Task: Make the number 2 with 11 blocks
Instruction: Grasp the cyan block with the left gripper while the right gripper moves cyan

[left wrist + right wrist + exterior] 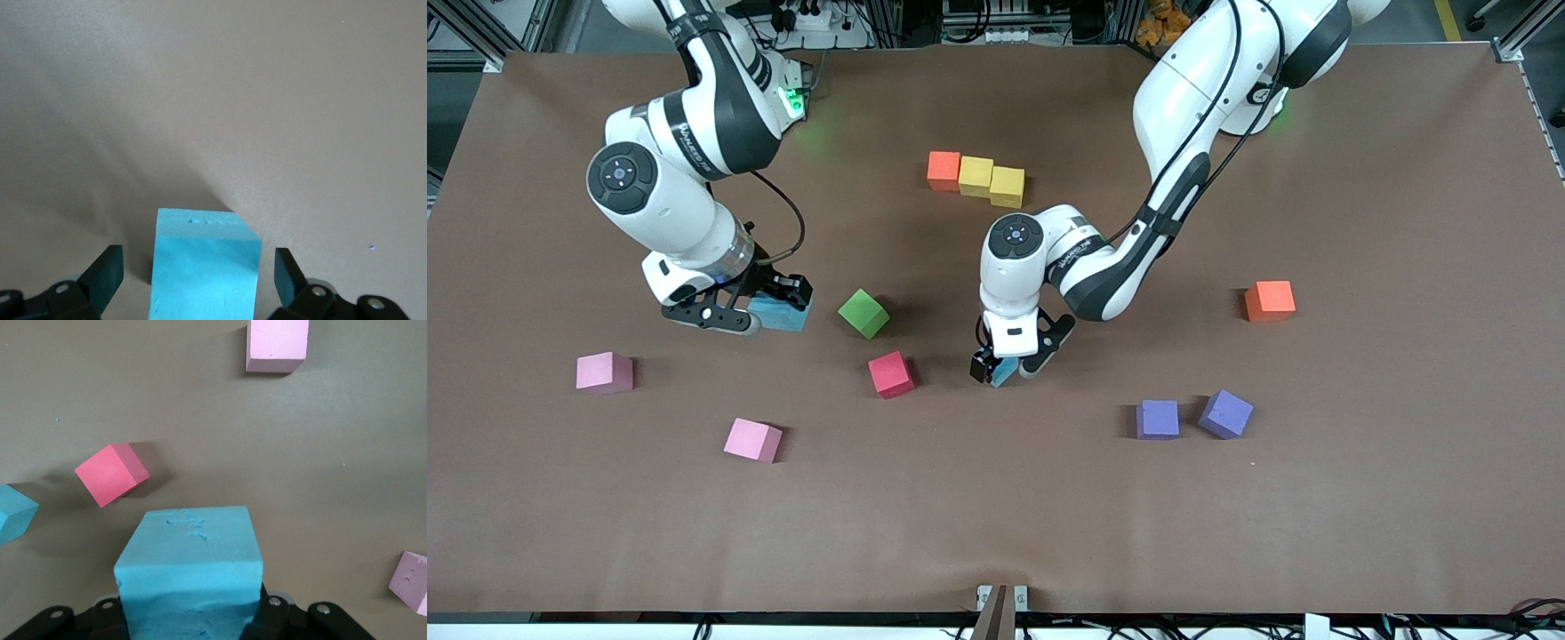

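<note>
Gripping one light blue block [190, 573] in my right gripper [769, 307], I see only its top and one face in the right wrist view; the fingers are masked by it. My left gripper [1009, 366] stands spread around the second light blue block [203, 267], fingers [107, 270] apart from its sides, its base cut off. An orange block [943, 170] and two yellow blocks [991, 182] sit touching in a row nearer the bases. Green [863, 313], red [891, 374], two pink [752, 440], two purple [1158, 419] and another orange-red block [1269, 300] lie scattered. Brown table [1387, 498] lies bare toward the front edge.
</note>
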### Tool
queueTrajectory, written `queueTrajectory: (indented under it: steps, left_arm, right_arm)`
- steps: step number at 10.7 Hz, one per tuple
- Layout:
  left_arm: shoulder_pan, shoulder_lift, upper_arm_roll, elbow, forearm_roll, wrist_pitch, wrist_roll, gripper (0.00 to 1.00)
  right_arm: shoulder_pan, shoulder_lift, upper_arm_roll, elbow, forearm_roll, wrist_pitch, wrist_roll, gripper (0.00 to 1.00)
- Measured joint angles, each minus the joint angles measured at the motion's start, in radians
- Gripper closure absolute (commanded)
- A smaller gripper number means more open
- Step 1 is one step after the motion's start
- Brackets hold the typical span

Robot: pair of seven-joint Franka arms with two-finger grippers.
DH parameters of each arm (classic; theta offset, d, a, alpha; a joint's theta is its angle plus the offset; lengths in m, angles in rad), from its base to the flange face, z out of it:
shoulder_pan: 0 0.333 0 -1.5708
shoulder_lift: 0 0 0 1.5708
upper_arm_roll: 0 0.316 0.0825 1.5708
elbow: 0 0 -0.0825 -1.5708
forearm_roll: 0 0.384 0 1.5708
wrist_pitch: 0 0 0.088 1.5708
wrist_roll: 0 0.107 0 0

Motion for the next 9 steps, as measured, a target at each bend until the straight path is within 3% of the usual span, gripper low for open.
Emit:
queueTrajectory:
  steps: [6,7,8,9]
  left_arm:
    - [-0.024,0.028,0.026,0.018,0.0,0.013,0.001,0.0]
    - [-0.042,0.032,0.044,0.021,0.0,0.015,0.001,0.4]
    - [-0.057,0.034,0.059,0.023,0.0,0.015,0.004,0.99]
    - [-0.064,0.035,0.065,0.025,0.0,0.015,0.019,1.0]
  right_arm:
    - [0.0,0.0,0.0,-0.001,0.0,0.0,0.0,0.69]
    - [0.0,0.001,0.0,-0.001,0.0,0.0,0.0,0.69]
    - [0.0,0.001,0.0,-0.001,0.0,0.0,0.0,0.69]
    - [0.0,0.001,0.0,-0.001,0.0,0.0,0.0,0.69]
